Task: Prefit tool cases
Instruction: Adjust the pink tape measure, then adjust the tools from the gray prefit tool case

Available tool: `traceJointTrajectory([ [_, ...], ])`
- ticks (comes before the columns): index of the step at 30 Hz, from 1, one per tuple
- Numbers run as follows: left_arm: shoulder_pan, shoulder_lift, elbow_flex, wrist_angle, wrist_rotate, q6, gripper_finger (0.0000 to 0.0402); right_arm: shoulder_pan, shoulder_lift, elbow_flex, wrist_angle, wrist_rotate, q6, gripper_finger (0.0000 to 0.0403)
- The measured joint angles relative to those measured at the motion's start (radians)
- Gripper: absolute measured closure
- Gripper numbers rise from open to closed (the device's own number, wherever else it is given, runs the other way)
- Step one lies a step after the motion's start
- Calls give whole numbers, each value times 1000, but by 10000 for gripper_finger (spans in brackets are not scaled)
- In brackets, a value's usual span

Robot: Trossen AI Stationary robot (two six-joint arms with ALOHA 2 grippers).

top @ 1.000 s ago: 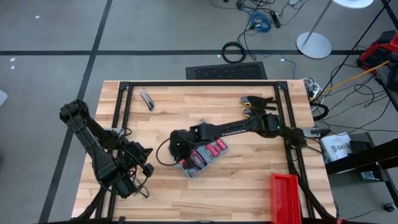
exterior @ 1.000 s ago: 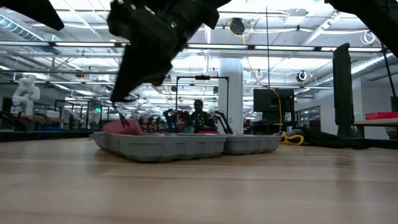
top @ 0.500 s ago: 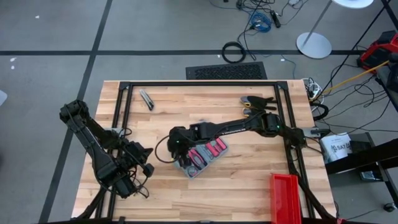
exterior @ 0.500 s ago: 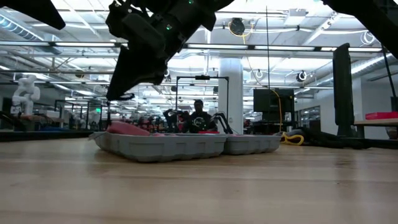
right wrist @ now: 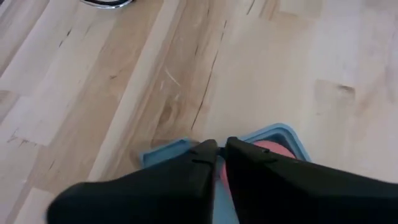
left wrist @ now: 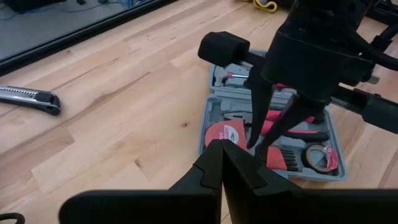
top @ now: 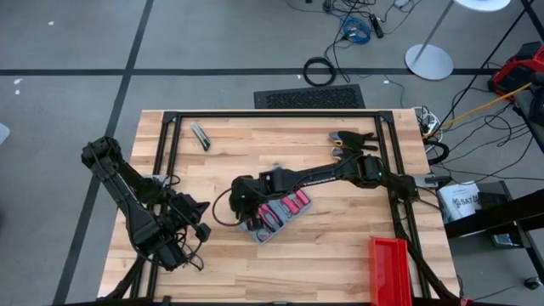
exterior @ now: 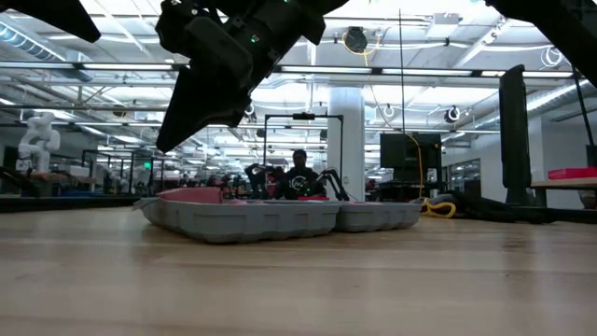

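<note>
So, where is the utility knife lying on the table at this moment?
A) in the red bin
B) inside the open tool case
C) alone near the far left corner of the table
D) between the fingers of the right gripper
C: in the high view the utility knife lies alone on the wood near the far left corner, well apart from the tool case in the middle.

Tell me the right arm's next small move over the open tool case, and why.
Probably lift the right gripper clear and go for the next loose tool. It hangs above the tool case holding nothing, its fingers nearly together, and the red round tool under it already lies in the tray. A utility knife lies loose on the table. The left gripper waits, shut.
</note>
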Motion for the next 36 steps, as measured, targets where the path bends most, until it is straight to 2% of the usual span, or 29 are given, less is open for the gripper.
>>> traceJointTrajectory([
  [8, 0, 0, 0, 0, -1, 0, 393, -1, 0, 0, 5, 2, -6, 310],
  [11, 0, 0, 0, 2, -1, 0, 393, -4, -8, 0, 1, 102, -3, 301],
  [13, 0, 0, 0, 9, -1, 0, 393, -13, -15, 0, -29, 147, 1, 307],
  [18, 0, 0, 0, 22, -2, 3, 393, -29, 57, 0, -69, 126, 21, 355],
  [22, 0, 0, 0, 22, -2, 6, 393, -34, 100, 5, -26, 42, 35, 395],
  [32, 0, 0, 0, 23, -2, 6, 393, -36, 1, -4, -61, 69, 11, 401],
  [36, 0, 0, 0, 21, -2, 8, 393, -38, -61, -1, -130, 143, -22, 402],
])
